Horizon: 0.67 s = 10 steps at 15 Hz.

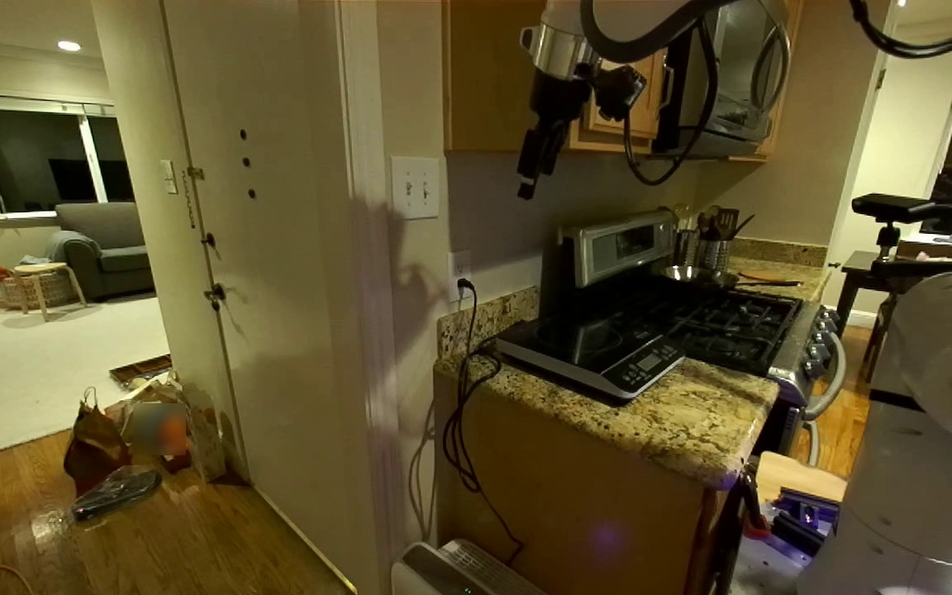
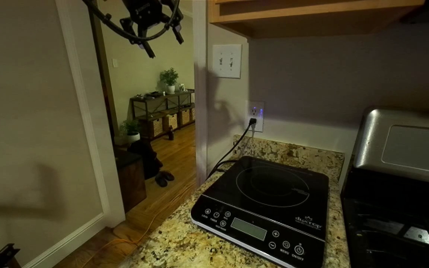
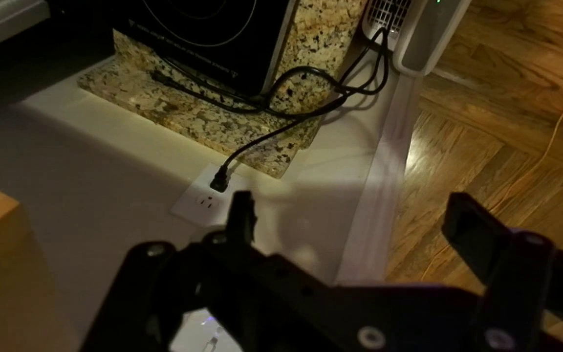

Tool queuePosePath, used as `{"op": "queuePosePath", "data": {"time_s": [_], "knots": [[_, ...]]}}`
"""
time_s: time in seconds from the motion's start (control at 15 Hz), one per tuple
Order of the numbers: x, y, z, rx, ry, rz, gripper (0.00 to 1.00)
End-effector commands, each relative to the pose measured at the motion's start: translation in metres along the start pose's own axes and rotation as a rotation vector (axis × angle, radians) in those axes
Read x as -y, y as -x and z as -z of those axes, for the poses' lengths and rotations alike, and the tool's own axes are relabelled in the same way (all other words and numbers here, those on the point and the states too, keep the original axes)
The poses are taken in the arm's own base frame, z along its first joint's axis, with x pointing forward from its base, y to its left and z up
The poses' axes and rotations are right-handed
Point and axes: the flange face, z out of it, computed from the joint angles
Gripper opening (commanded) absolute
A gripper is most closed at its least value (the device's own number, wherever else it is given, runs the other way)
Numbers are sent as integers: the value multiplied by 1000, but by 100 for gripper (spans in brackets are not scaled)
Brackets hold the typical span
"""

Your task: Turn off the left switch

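Granite ctr (image 2: 162, 242) is bearing an induction cooktop (image 2: 263, 210) nr its back edge. Robotiq gripper (image 2: 165, 48) is hanging above ctr level, jaws spread wide. Nr far ctr's (image 1: 811, 279) back corner, metal holder (image 1: 716, 256) is standing w/ cooking utensils (image 1: 725, 221) inside. White switch plate (image 2: 226, 61) is sitting above back corner of cooktop's ctr, left switch (image 2: 221, 61) showing on doorframe (image 2: 200, 111) side.

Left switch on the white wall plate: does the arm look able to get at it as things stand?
Probably yes: both exterior views show nothing in front of the left switch, and the open gripper holds nothing. The wooden cabinet nearby could crowd the approach.
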Motion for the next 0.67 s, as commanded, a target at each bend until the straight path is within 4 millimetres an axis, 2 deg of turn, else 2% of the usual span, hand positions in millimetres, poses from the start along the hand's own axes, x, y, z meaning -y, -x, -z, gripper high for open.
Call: {"op": "queuePosePath", "data": {"time_s": [0.0,0.27,0.33,0.4,0.6], "knots": [[-5,7,6,-12,10,-197,100],[-20,11,2,-27,-16,-385,100],[-24,12,5,-71,-9,-336,100],[-18,4,0,-13,0,-318,100],[-23,3,2,-41,0,-328,100]]}}
